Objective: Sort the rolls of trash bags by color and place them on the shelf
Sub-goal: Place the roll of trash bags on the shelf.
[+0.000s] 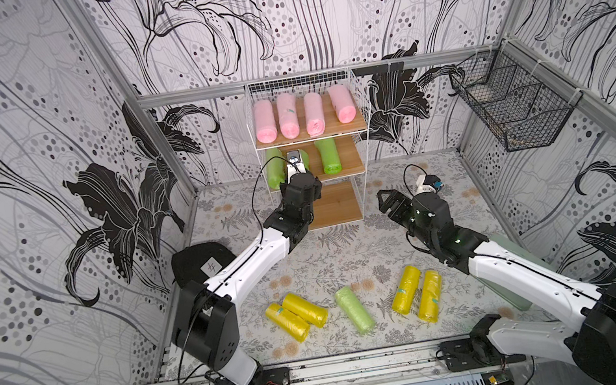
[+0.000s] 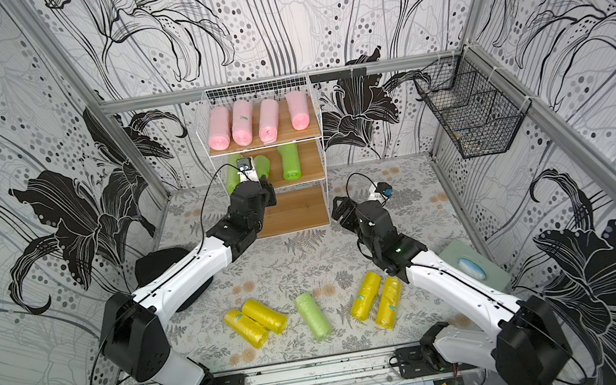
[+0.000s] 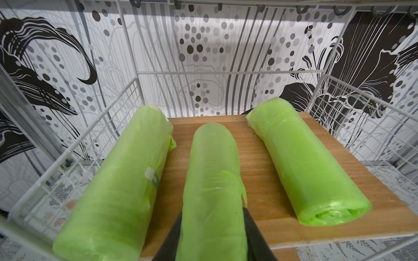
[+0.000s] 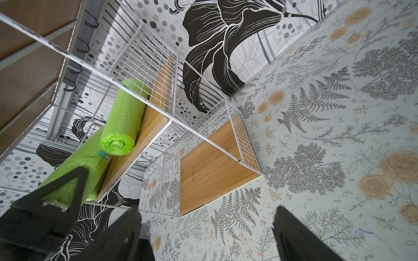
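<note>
Green plastic fills the left gripper (image 3: 212, 217): its jaws are clamped on a light green roll (image 3: 212, 158) that lies along the middle board (image 3: 267, 158) of the shelf (image 3: 67, 156). A second green roll (image 3: 126, 171) and a third green roll (image 3: 305, 162) flank the jaws. Pink rolls (image 1: 288, 115) sit on the board above. The right gripper (image 4: 208, 237) gapes empty near the bottom board (image 4: 210, 169). Yellow rolls (image 1: 305, 310) and a loose green roll (image 1: 353, 310) lie well behind both grippers.

Four pink rolls (image 1: 265, 121). Four green rolls (image 3: 307, 167): three on the shelf (image 1: 337, 205), one on the table (image 1: 348, 253). Four yellow rolls (image 1: 406, 289). Twelve rolls total. One shelf with three wooden boards (image 1: 354, 122). One black wire basket (image 1: 513, 109). Two robot arms (image 1: 250, 260).
</note>
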